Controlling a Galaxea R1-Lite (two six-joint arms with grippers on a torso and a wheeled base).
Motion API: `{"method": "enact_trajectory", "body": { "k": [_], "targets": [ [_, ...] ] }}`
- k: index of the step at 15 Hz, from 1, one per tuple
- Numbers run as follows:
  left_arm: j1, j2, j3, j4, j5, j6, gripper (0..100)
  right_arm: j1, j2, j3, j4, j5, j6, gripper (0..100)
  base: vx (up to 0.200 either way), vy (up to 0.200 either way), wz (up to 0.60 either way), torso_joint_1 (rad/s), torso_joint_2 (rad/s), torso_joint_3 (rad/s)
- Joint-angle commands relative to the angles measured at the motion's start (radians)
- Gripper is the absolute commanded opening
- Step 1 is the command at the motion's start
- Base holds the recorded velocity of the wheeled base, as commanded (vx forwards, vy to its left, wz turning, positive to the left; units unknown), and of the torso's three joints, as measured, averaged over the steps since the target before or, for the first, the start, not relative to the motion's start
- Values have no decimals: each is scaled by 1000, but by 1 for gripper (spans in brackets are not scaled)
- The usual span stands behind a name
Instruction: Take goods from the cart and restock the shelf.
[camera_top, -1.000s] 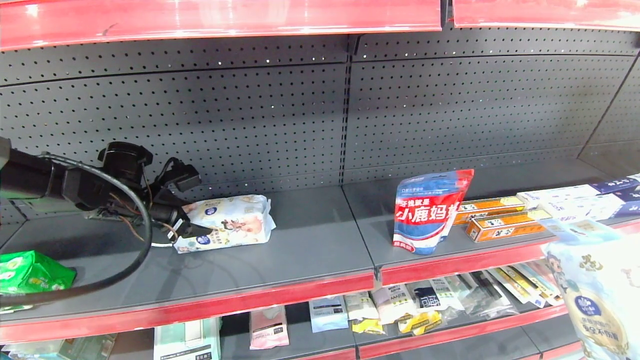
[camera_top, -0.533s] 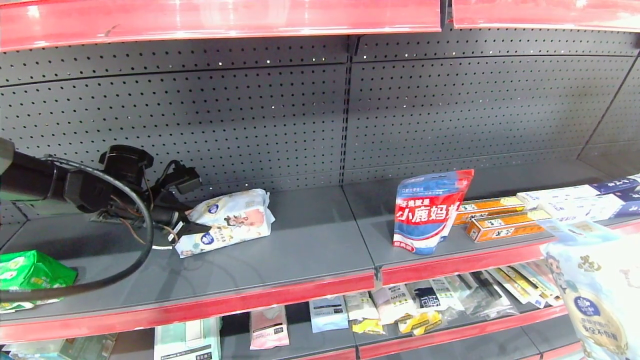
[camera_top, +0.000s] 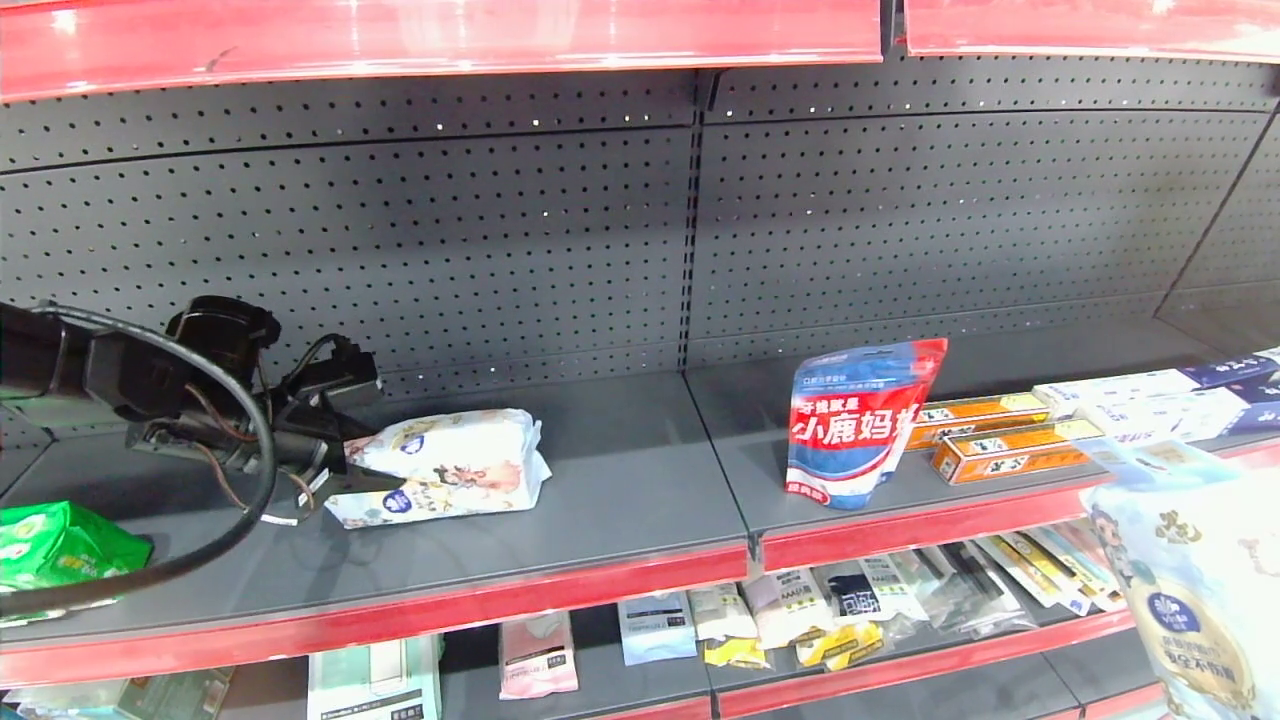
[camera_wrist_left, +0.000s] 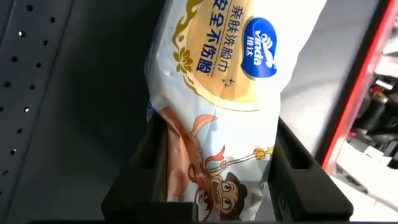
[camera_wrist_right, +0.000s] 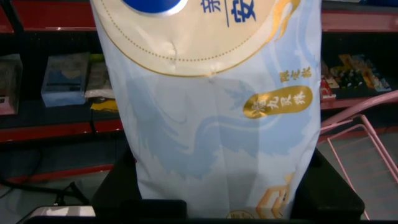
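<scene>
The left gripper (camera_top: 352, 468) is clamping one end of a wipes pack (camera_top: 450, 462), which is lying on the shelf (camera_top: 620, 500) at nine o'clock from the red pouch (camera_top: 860, 425). The right gripper (camera_wrist_right: 217, 196) is squeezing a second pack (camera_wrist_right: 211, 124). Both packs are looking light, squashy and slick, so gripping across the middle is probably safest.

Overhead light glares white on the glossy red upper shelf lip (camera_top: 440, 35); the grey perforated back panel (camera_top: 480, 240) darkens beneath it
</scene>
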Motion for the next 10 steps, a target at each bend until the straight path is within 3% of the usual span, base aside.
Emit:
{"method": "enact_trajectory", "body": {
  "k": [1, 7, 10],
  "targets": [
    [9, -36, 32, -1, -9, 9, 0, 0, 0, 0, 0, -3, -1, 0, 0, 0, 0, 0, 0, 0],
    [5, -102, 110, 4, -35, 21, 0, 0, 0, -1, 0, -12, -1, 0, 0, 0, 0, 0, 0, 0],
    [7, -128, 144, 6, -38, 82, 0, 0, 2, -6, 0, -12, -1, 0, 0, 0, 0, 0, 0, 0]
  ]
}}
